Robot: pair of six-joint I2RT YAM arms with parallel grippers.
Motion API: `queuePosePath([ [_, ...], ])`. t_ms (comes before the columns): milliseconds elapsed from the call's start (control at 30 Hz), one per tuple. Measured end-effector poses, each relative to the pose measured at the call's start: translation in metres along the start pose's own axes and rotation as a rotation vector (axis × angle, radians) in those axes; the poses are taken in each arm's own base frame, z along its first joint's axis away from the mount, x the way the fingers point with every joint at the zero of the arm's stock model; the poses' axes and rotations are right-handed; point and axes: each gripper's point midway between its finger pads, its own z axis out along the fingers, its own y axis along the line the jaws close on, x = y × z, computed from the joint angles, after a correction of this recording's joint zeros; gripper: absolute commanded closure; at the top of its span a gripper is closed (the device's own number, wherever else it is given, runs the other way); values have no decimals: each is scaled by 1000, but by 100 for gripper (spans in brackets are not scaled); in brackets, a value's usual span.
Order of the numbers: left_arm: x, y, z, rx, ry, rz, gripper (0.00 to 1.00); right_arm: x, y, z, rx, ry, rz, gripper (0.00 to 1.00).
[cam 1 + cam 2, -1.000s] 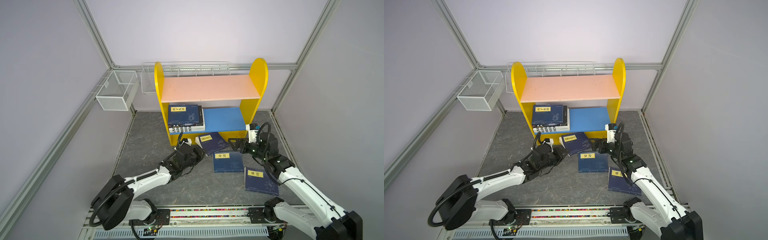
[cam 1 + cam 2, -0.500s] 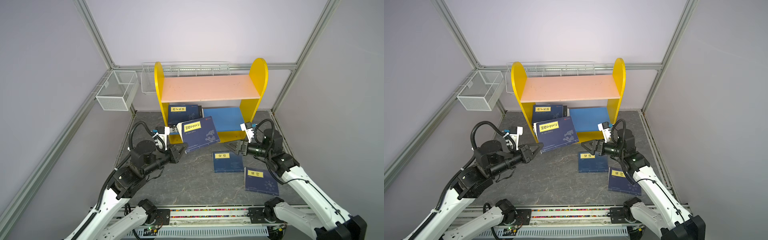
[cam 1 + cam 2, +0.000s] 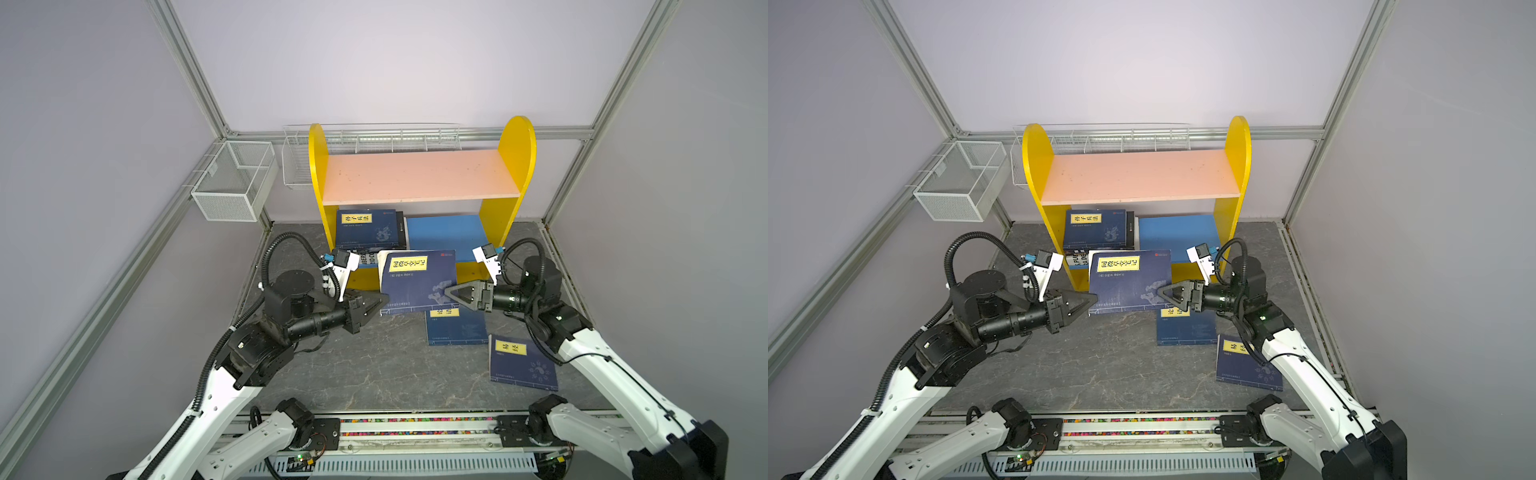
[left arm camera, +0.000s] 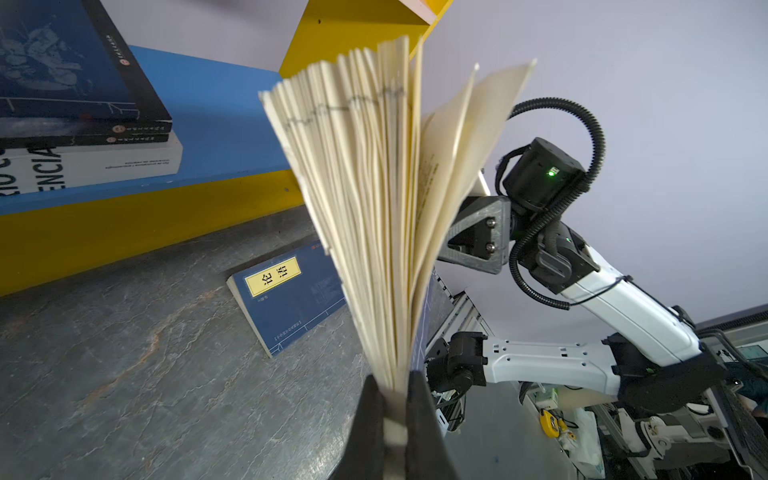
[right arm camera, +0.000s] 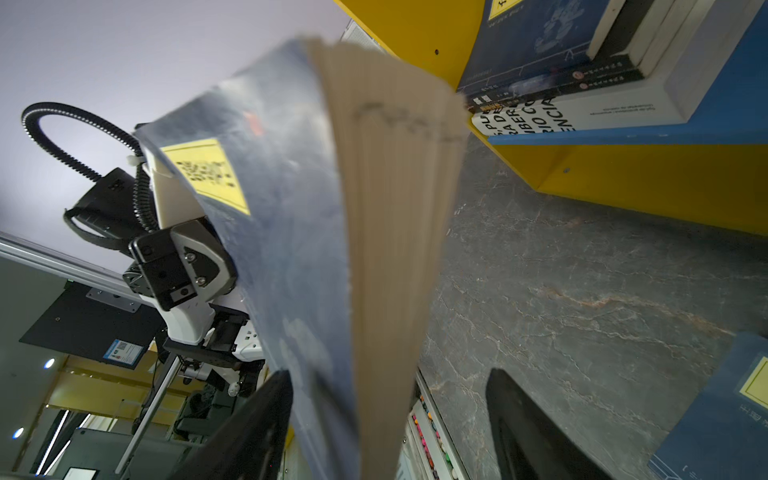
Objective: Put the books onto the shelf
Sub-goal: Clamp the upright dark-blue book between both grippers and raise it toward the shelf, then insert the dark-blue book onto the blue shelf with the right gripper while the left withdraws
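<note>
The left gripper [image 3: 380,302] is clamped on one near corner of the held book [image 3: 419,280], a navy paperback with a yellow label. The book is carried clear of the desk [image 3: 353,374], just in front of the shelf [image 3: 415,176]. In the left wrist view only a small pinch is seen, and the pages [image 4: 365,187] are fanned loose beyond it. The right gripper [image 3: 449,293] is set at the book's right side with its jaws apart. In the right wrist view the book's edge is seen between the fingers [image 5: 249,424], not yet pressed.

With so small a hold, the book could be twisted or slipped out by its own weight. If only the cover or a few leaves were caught by the right gripper, pages could be creased or torn. Were the left hold released too soon, the book would likely be dropped onto the nearer desk book [image 3: 457,328].

Further out, the splayed pages could be snagged on the front edge of the blue lower board [image 3: 444,232]. The stack [image 3: 365,228] at its left could be knocked if the free right half were missed.
</note>
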Motion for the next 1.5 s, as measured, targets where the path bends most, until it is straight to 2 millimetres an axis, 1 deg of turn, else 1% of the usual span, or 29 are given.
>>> queuePosePath([
  [67,1,0,-1,2,4,0,100,2,-1,0,0,5,8,31],
  [133,1,0,-1,4,4,4,100,2,0,1,-9,6,13,42],
  [233,1,0,-2,3,2,16,100,4,6,2,-43,11,21,54],
  [367,-1,-1,-4,2,-9,28,100,7,16,5,-101,27,32,63],
  [433,-3,-2,-5,6,-17,39,100,11,22,7,-124,41,35,70],
  [500,-4,-2,-7,4,-23,48,100,11,25,8,-137,45,36,74],
  [567,-5,0,-7,-4,-28,56,100,11,27,8,-143,43,36,81],
  [767,-9,15,-3,-70,-43,61,100,8,31,5,-139,17,20,86],
  [800,-11,19,-2,-89,-48,59,90,7,31,4,-132,8,18,87],
  [833,-12,22,-1,-108,-54,58,72,6,30,5,-126,0,17,88],
  [900,-19,33,2,-169,-73,59,39,3,29,6,-112,-19,20,91],
  [933,-22,39,2,-201,-86,57,29,1,27,7,-104,-30,24,91],
  [967,-26,44,2,-232,-102,57,22,-2,25,8,-95,-42,30,91],
  [1033,-37,53,-4,-302,-151,59,15,-8,15,13,-66,-69,53,91],
  [1067,-43,56,-8,-336,-181,60,13,-11,11,15,-56,-79,58,91],
  [1133,-55,64,-22,-416,-249,65,10,-17,-1,22,-28,-91,77,91],
  [1233,-66,79,-47,-549,-344,66,7,-31,-11,33,-2,-99,91,90],
  [1267,-68,83,-56,-589,-370,65,6,-37,-12,37,3,-104,90,90],
  [1333,-73,91,-73,-666,-428,64,0,-52,-11,43,8,-117,77,90],
  [1400,-72,100,-84,-723,-465,65,1,-67,-9,50,9,-128,57,90],
  [1500,-65,115,-99,-808,-506,68,1,-88,-7,62,16,-134,29,90],
])
